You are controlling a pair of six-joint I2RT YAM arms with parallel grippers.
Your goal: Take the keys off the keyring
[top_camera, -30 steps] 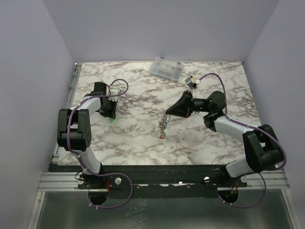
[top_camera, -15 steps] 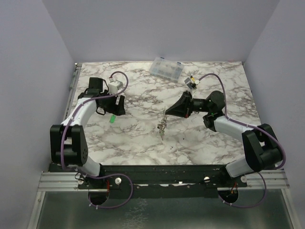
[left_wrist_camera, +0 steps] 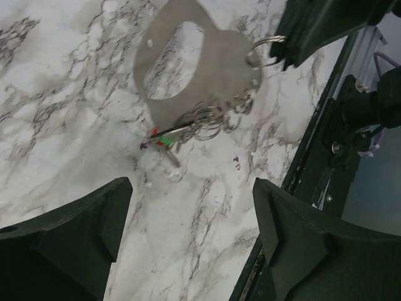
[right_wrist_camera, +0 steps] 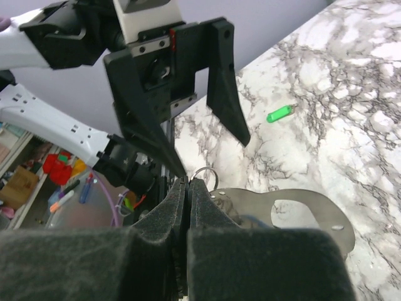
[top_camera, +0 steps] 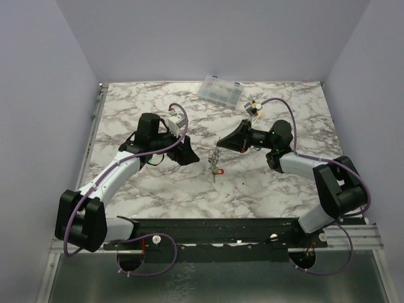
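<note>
While the right gripper (right_wrist_camera: 188, 188) has its jaws pinched tight on the keyring (left_wrist_camera: 225, 63), grabbing it by a small wire loop (left_wrist_camera: 269, 49) on the edge, the left gripper (top_camera: 192, 155) sits just beside it with jaws spread wide and nothing in them. So I'd say we're mid-job: the ring is held up over the middle of the table (top_camera: 271, 189), and the keys (left_wrist_camera: 170, 137) dangle off its lower edge in a tangle of little rings. Can't tell if their tips touch the marble.

One green key (right_wrist_camera: 280, 113) tag lies by itself on the table, well apart from the ring, so I reckon that one's already off.

Next move, I'd guess, is for the left to close on a single key and work it off. That's fiddly, since they're bunched together, and the right has to hold steady.

Surface is white marble-look with grey veins. Plain pale lilac walls (top_camera: 208, 38) on three sides, and a clear box (top_camera: 221, 90) at the far edge.
</note>
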